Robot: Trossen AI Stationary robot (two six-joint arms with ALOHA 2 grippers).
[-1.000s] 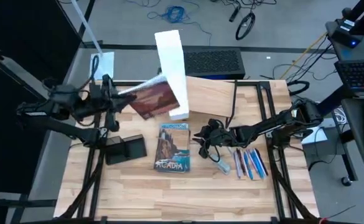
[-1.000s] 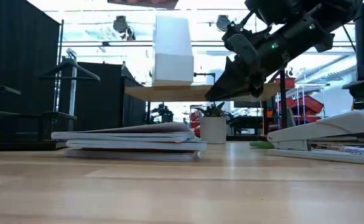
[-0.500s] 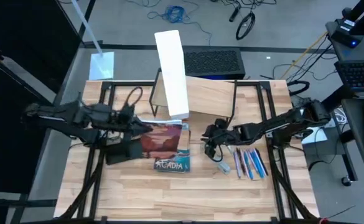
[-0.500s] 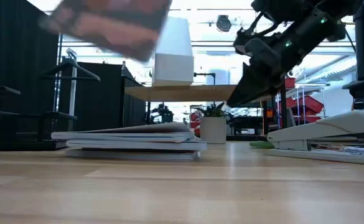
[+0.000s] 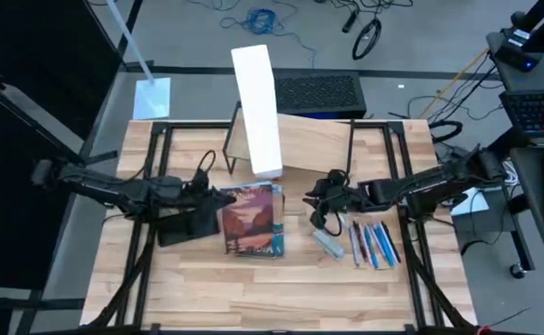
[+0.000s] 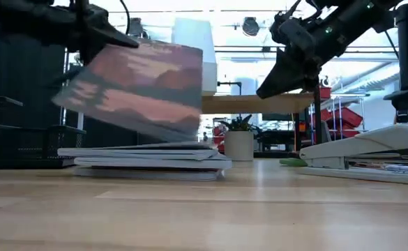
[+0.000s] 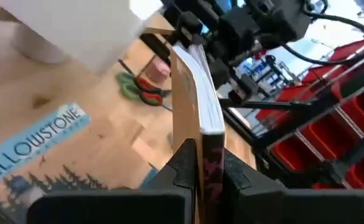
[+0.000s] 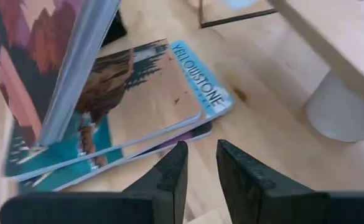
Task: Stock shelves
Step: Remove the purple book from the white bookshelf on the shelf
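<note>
My left gripper [image 5: 213, 197] is shut on a red-brown landscape book [image 5: 249, 214], which it carries tilted just above a stack of books [image 6: 148, 159]. The stack lies flat at the table's middle, an Acadia book [image 8: 160, 93] on top. Behind it stand the shelves [image 5: 316, 144], a light-wood riser on black legs. A tall white file box [image 5: 258, 107] stands on the riser's left end. My right gripper [image 5: 321, 207] hovers to the right of the stack, fingers a little apart, holding nothing. My left gripper pinches the book between its two fingers, one on each cover, at its red edge [image 7: 210, 163]. The fingers come level from the table's left. The book hangs tilted below and beyond them, its lower edge [image 6: 179, 134] close above the stack; whether it touches, I cannot tell.
A black organizer tray [image 5: 188, 223] sits left of the stack. A stapler [image 5: 328, 244] and a row of pens [image 5: 369, 244] lie to its right, under my right arm. Green-handled scissors [image 7: 135, 90] and a white pot [image 6: 240, 145] sit near the riser.
My left gripper has swung the book from beside the white file box toward the table's near edge and down, over the stack; the book still hangs tilted. My right gripper has drifted a little toward the table's right edge and up.
</note>
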